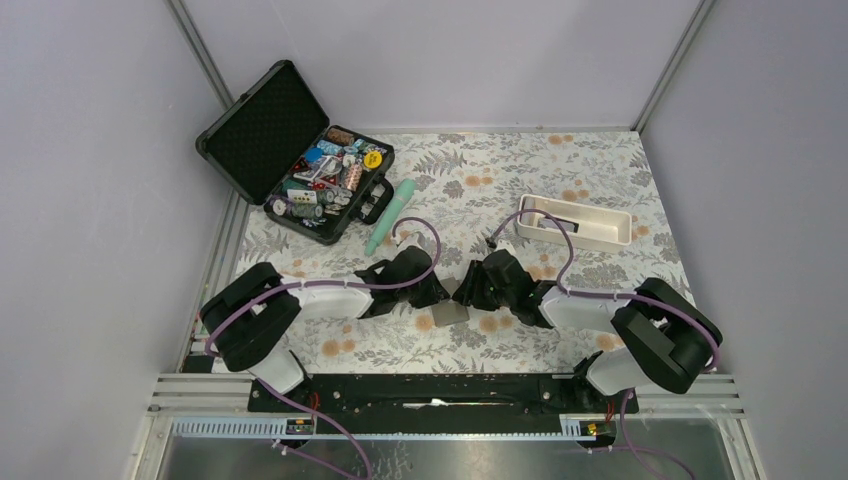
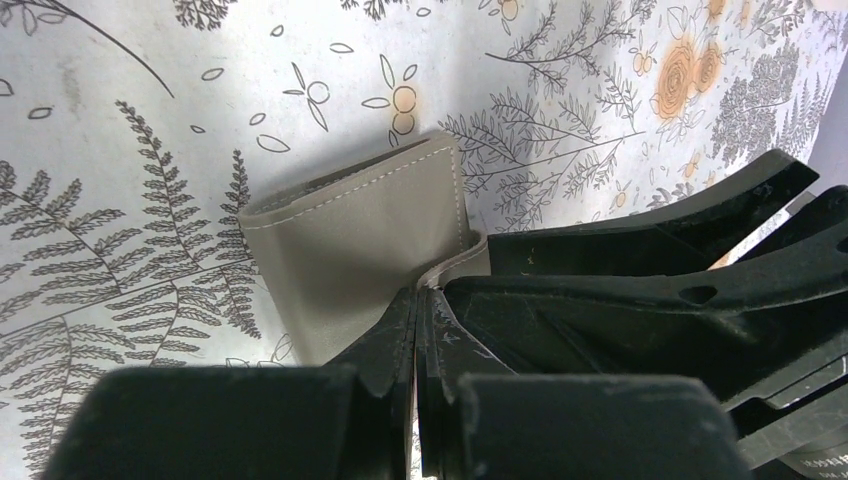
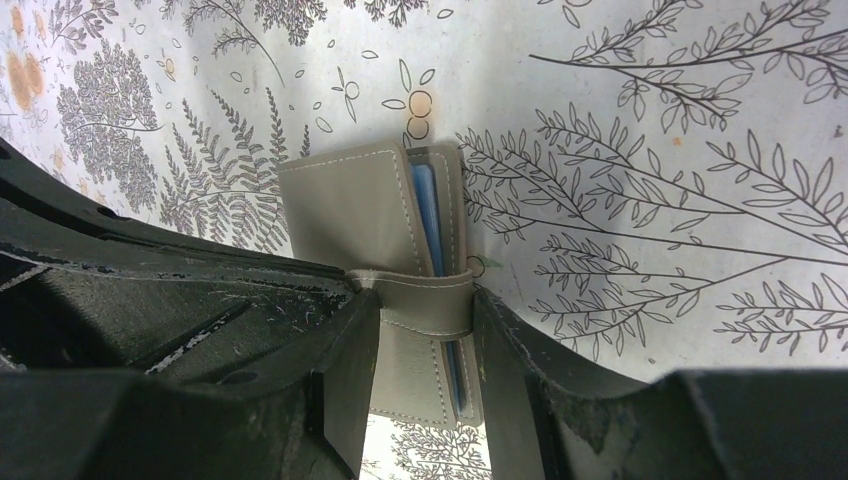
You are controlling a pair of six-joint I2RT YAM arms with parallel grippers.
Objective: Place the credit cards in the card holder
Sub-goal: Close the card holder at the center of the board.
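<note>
The grey-brown card holder point(image 1: 450, 314) lies folded on the floral cloth at centre front, between the two grippers. My left gripper point(image 1: 438, 293) is shut on the holder's thin strap end point(image 2: 452, 268); the holder's outer face point(image 2: 350, 250) is to the left of the fingers. My right gripper point(image 1: 467, 291) straddles the holder point(image 3: 345, 205), and its fingers point(image 3: 350, 340) press the strap band point(image 3: 425, 300) from both sides. The edge of a blue credit card point(image 3: 425, 200) shows inside the fold. No other cards are clearly visible.
An open black hard case point(image 1: 262, 128) full of small items stands at the back left. A mint-green tube point(image 1: 390, 215) lies beside it. A white oblong tray point(image 1: 575, 222) sits at the back right. Purple cables loop over both arms.
</note>
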